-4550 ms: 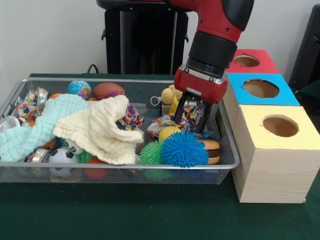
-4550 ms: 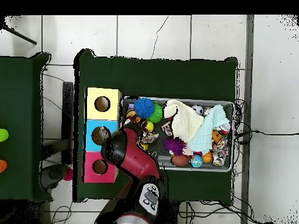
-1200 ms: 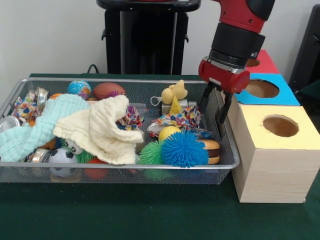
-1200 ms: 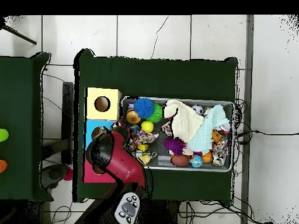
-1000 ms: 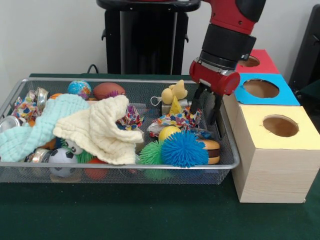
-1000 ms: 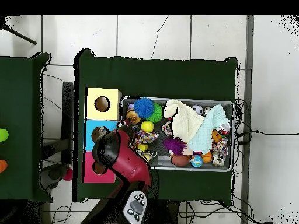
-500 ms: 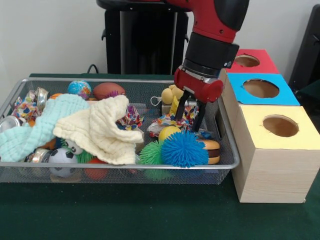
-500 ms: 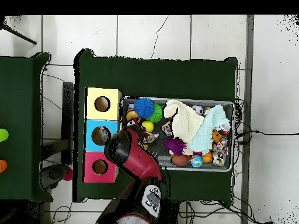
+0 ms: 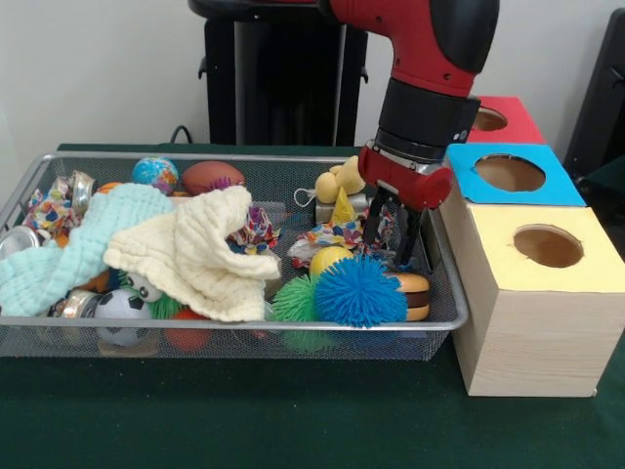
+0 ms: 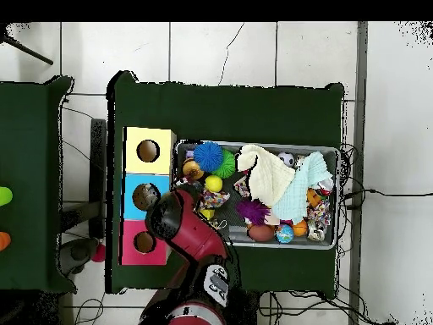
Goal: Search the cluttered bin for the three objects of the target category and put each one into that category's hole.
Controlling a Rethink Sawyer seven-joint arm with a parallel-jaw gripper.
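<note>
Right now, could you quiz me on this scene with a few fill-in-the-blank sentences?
1. The box nearest the camera in the front view has a ____ top.
2. The gripper hangs over the bin's end nearest the ____.
3. The cream cloth lies partly over a pale ____ cloth.
4. Beside the green spiky ball sits a ____ one.

Missing: yellow; boxes; blue; blue

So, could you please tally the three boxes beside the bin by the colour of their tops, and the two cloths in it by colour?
Yellow-topped box: 1
Blue-topped box: 1
Red-topped box: 1
Cream cloth: 1
Light blue cloth: 1
Total: 5
</note>
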